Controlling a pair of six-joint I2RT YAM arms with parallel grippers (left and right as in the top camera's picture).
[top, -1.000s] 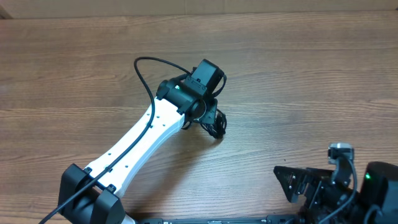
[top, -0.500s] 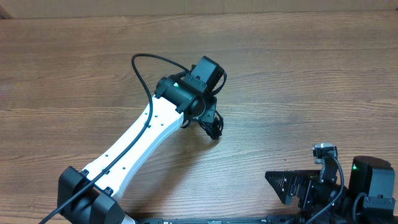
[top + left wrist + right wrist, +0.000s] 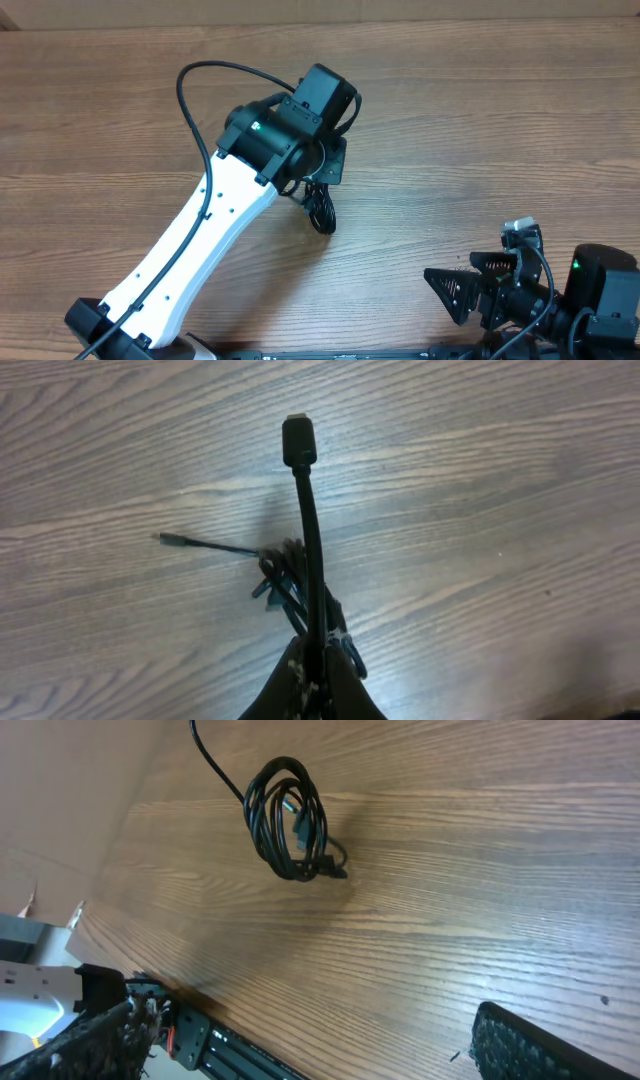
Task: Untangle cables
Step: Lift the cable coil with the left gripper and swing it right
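Note:
The cables [image 3: 322,212] are a small black coiled bundle hanging under my left gripper [image 3: 318,190] near the table's middle. In the left wrist view my left gripper [image 3: 312,678] is shut on one black cable [image 3: 310,540]. That cable runs away from the fingers to a black plug [image 3: 299,440]. The tangled loops [image 3: 288,588] lie just beyond the fingertips, and a thin plug tip [image 3: 170,539] sticks out to the left. The right wrist view shows the coil [image 3: 290,820] far off, above the wood. My right gripper [image 3: 470,282] stands open at the front right, with nothing between its fingers [image 3: 540,1042].
The wooden table [image 3: 480,130] fills every view. The left arm's own thick black wire [image 3: 190,100] arcs over the table at the left. A dark rail [image 3: 200,1035] runs along the table's front edge near the right gripper.
The left arm has risen with the cable bundle in its grip, so the bundle now hangs higher. The right gripper has shifted slightly left.

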